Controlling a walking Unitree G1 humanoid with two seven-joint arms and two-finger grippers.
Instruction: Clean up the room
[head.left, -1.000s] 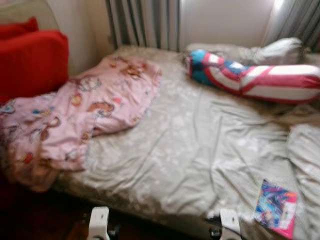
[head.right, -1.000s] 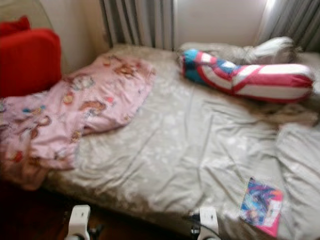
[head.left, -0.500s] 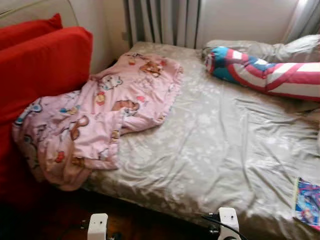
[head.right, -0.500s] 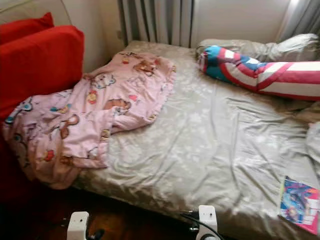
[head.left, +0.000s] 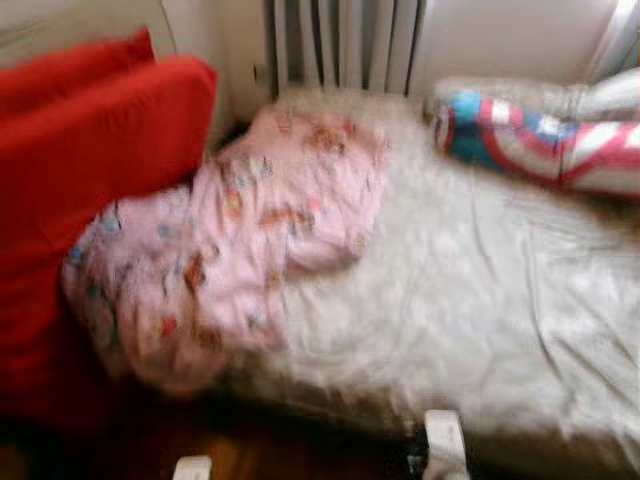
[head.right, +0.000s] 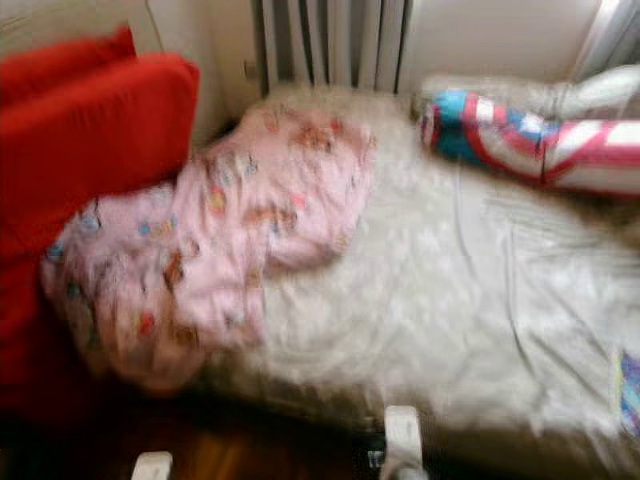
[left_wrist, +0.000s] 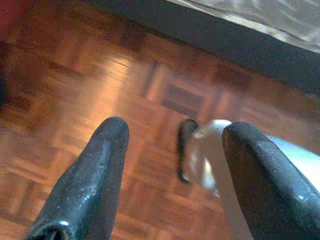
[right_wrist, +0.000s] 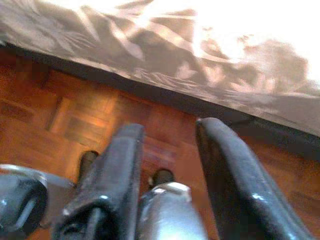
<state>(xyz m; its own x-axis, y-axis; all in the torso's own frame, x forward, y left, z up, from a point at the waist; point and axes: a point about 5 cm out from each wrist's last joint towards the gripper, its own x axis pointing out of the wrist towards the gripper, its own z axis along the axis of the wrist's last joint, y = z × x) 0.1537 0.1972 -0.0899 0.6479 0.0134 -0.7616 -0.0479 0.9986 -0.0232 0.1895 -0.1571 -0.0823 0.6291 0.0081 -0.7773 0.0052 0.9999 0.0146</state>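
A crumpled pink cartoon-print blanket (head.left: 250, 230) lies on the left half of the bed (head.left: 480, 290) and hangs over its near left corner. A red, white and blue striped bolster (head.left: 540, 140) lies at the head of the bed, far right. A colourful book (head.right: 630, 390) peeks in at the right edge of the sheet. Both arms hang low in front of the bed. My left gripper (left_wrist: 175, 127) is open over the wooden floor (left_wrist: 100, 75). My right gripper (right_wrist: 170, 127) is open too, with the bed's edge (right_wrist: 200, 55) just beyond it.
Big red cushions (head.left: 90, 160) stand against the wall left of the bed, touching the blanket. Grey curtains (head.left: 340, 45) hang behind the bed. Dark parquet runs along the bed's near side. The head views are blurred.
The camera has swung left and the picture has blurred: the cushions take up more of the left side, and the book has slid to the right edge. Nothing on the bed has moved.
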